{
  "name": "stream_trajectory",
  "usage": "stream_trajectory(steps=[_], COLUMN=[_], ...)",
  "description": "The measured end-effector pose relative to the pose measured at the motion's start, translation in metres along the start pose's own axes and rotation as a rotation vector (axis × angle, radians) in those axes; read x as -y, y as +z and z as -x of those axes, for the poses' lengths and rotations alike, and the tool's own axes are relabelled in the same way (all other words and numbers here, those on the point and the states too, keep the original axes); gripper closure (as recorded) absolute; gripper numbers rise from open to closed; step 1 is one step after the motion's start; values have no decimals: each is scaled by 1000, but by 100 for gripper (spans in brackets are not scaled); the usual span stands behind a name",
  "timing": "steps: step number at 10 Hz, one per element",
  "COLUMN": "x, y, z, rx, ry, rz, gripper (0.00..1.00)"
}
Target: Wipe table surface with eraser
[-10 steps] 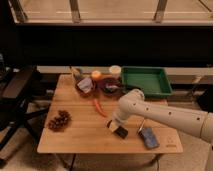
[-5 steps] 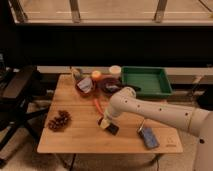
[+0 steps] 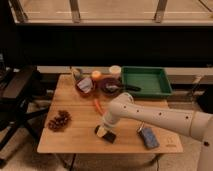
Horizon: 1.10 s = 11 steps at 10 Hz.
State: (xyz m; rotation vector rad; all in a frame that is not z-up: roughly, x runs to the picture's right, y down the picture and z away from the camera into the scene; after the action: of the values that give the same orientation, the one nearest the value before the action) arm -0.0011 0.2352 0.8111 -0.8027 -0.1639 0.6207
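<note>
One arm: a white arm was seen reaching in from the right, with its claw point(image 3: 104, 127) lowered over the front middle of the tabletop point(image 3: 70, 142).
Claw state: the claw was judged closed and clamped on the eraser point(image 3: 106, 134).
Eraser: the black block with a pale tan side was found lying flat on the tabletop under the claw, near the front edge and set slightly askew to the planks.
Carrot-like stick point(image 3: 98, 106): it was seen lying just behind the eraser, apart from it.
Blue-grey pad point(image 3: 148, 138): it was placed to the right of the eraser, near the front edge and close under the forearm.
Dark cluster point(image 3: 59, 121): it was seen on the left part, well apart from the eraser.
Back row: two bowls point(image 3: 85, 86) and a green tray point(image 3: 145, 82) were ranged along the far edge.
Step in hand: a wiping stroke was judged to be under way, with bare wood left to cover on the left.
Risk, stick: the stick could be pushed into the bowls if a stroke were carried backwards.
Risk, edge: the eraser could be run off the front edge if a stroke were drawn too far forward.
Risk, pad: the pad could be swept off by the forearm during a sideways pass.
Risk, grip: the eraser could be twisted or dragged loose if it were pressed too hard against the wood.
</note>
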Motion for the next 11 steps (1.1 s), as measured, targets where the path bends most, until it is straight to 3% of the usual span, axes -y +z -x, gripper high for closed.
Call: stream_trajectory(steps=[3, 6, 8, 11], x=[26, 55, 64, 47], y=[-20, -30, -30, -26], z=[-46, -63, -55, -15], rx=[-23, -14, 19, 85], ry=[83, 108, 88, 22], rz=[-30, -38, -22, 15], gripper=[86, 86, 86, 86])
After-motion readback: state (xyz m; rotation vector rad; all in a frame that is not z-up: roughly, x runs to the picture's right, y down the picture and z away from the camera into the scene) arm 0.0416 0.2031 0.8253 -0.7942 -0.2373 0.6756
